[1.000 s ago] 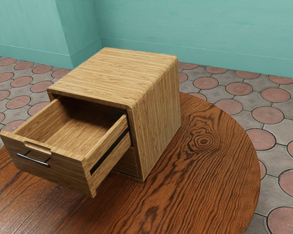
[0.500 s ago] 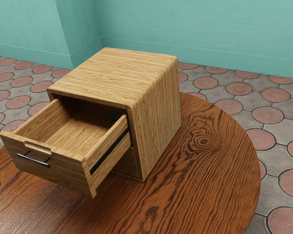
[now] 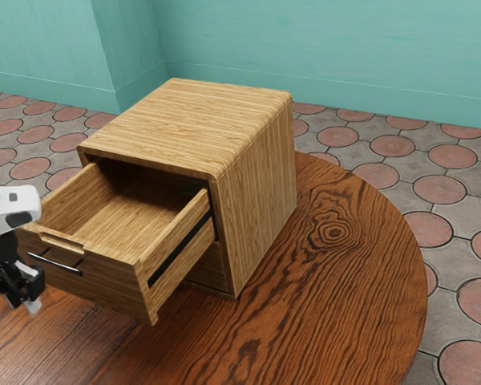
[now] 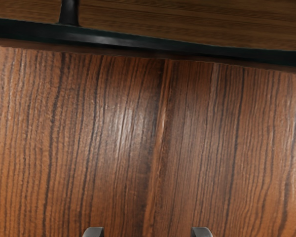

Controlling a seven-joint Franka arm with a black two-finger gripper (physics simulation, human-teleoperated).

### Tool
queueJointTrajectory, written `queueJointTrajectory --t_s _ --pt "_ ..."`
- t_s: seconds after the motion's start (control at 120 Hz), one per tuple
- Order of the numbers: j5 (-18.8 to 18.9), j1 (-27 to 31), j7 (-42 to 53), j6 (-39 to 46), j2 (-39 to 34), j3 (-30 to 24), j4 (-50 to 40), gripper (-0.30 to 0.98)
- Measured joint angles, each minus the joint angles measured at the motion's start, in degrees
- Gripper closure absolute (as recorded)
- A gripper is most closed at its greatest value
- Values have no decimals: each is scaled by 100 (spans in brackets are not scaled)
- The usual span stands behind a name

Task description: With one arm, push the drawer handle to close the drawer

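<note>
In the exterior view my gripper (image 3: pixel 30 305) is low at the left, just outside the front of the pulled-out upper drawer (image 3: pixel 104 282), near the left end of its dark metal handle (image 3: pixel 56 263). Seen from the wrist, the handle (image 4: pixel 153 44) runs across in front of the drawer face (image 4: pixel 197 19), ahead of the fingertips. Two grey tips of my gripper (image 4: pixel 148 232) stand wide apart with nothing between them, so it is open. Whether any part of the hand touches the drawer, I cannot tell. The drawer stands far out of the wooden cabinet (image 3: pixel 260 192).
A round, dark-grained wooden table (image 3: pixel 337 297) carries the cabinet. Beneath the open drawer, a lower drawer front (image 3: pixel 207 266) is partly visible, flush with the cabinet. Behind are a tiled floor (image 3: pixel 393 146) and a teal wall (image 3: pixel 321 48).
My hand has come in from the exterior view's left edge, moving right to the drawer's front. The drawer and cabinet have not visibly moved.
</note>
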Motion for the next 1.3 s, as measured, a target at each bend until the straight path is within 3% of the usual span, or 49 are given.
queueJointTrajectory --t_s 0.25,0.733,1.183,1.3 --pt "83 -99 -96 735 486 141 165 73" --pt "-54 -394 -183 2041 963 176 220 78" --pt "168 -481 -213 2824 3705 380 1994 79" --pt "205 -543 -204 2912 4048 432 2322 79"
